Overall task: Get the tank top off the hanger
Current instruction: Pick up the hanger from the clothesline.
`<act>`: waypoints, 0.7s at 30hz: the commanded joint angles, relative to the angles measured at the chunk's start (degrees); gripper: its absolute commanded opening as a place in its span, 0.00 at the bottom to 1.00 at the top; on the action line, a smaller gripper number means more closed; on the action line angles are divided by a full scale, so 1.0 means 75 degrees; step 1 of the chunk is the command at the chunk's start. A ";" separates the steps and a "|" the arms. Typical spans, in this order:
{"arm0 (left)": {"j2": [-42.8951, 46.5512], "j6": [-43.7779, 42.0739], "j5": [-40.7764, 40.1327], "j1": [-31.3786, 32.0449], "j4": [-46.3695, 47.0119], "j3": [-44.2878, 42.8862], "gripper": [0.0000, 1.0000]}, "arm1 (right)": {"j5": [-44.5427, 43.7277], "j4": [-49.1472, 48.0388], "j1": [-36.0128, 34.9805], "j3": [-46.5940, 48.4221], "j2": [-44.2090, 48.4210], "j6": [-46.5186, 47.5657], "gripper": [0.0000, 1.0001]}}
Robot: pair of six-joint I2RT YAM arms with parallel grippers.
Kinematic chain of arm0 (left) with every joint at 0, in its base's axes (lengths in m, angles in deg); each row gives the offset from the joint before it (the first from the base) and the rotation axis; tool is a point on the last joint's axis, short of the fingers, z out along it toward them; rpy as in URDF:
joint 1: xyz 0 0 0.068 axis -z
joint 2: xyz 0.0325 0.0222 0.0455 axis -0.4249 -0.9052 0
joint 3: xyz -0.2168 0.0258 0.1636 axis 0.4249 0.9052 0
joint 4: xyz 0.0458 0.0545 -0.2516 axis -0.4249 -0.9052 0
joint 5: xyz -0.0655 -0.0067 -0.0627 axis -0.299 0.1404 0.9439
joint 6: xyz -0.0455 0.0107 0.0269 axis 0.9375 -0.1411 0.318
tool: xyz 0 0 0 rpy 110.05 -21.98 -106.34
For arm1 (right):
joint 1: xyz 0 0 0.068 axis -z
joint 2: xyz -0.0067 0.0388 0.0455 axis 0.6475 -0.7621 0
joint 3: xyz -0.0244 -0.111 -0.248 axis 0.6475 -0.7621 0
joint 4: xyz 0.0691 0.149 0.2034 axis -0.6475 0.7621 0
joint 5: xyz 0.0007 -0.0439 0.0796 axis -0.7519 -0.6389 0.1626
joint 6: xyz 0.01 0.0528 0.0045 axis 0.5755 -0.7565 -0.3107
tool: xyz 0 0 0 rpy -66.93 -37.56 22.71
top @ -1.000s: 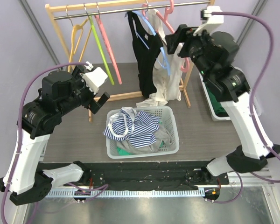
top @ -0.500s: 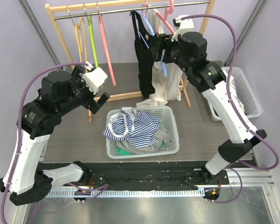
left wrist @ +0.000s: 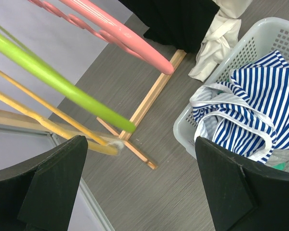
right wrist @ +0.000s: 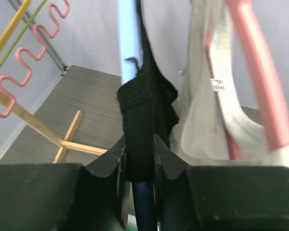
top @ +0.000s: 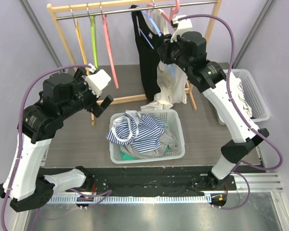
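- My right tool [right wrist: 139, 161] is clamped on the shoulder strap of the black tank top [right wrist: 143, 103].
- The strap wraps the blue hanger [right wrist: 127, 33] arm, which runs up and away from the tool; I judge it must slide off along that arm.
- The tank top's body hangs under the clothes rail [top: 120, 10], below the tool.
- Left tool [left wrist: 139, 166]: fingers apart, empty, well away; the right arm is nearer.

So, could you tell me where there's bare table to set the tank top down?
Bare table lies right of the laundry basket, up to the white bin, and in the strip left of the basket. Crowded: the basket is heaped, and behind it the black tank top and cream garment hang at the wooden rack.
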 commanded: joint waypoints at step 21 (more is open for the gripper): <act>0.0135 -0.0167 0.0000 -0.0081 0.0159 -0.0063 1.00 | -0.0759 -0.3539 -0.0802 -0.1473 0.1382 0.1827 0.01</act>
